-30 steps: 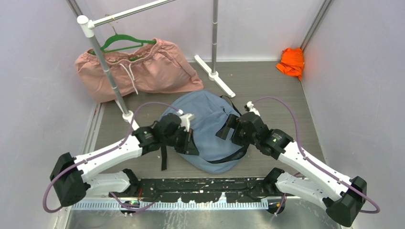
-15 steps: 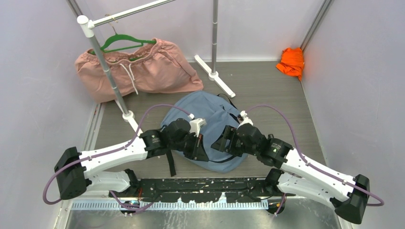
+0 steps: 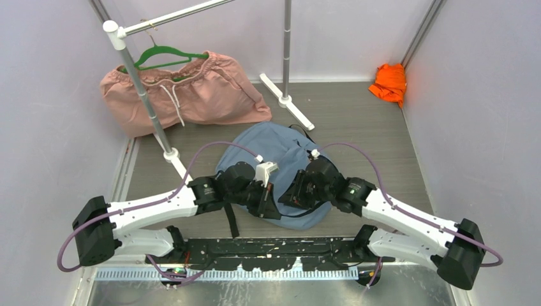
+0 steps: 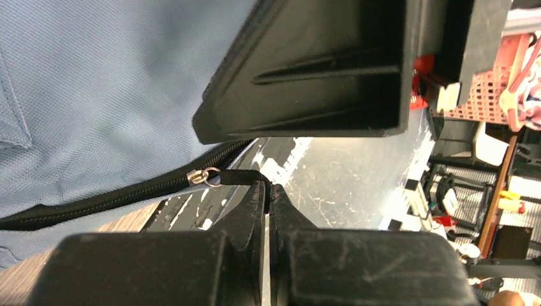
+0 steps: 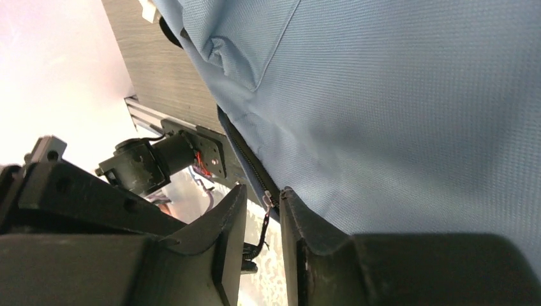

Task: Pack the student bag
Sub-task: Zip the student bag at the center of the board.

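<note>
Left jaws clenched on the black zipper pull tab [image 4: 237, 175] of the soft dusty-blue fabric backpack [image 3: 274, 150]. Right jaws narrowly apart, straddling the same thin zipper pull [image 5: 265, 213] at the bag's edge, not visibly pinching it. Backpack lies mid-way across the grey wood-grain table [image 3: 363, 127], its near edge at both jaws. Pink drawstring garment [image 3: 204, 95] on green hanger [image 3: 167, 56] far left. Small orange cloth [image 3: 389, 83] in far right corner.

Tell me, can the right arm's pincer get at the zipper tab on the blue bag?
Probably yes: the zipper tab is right at the open fingers of the right pincer, though the left pincer holds it.
</note>
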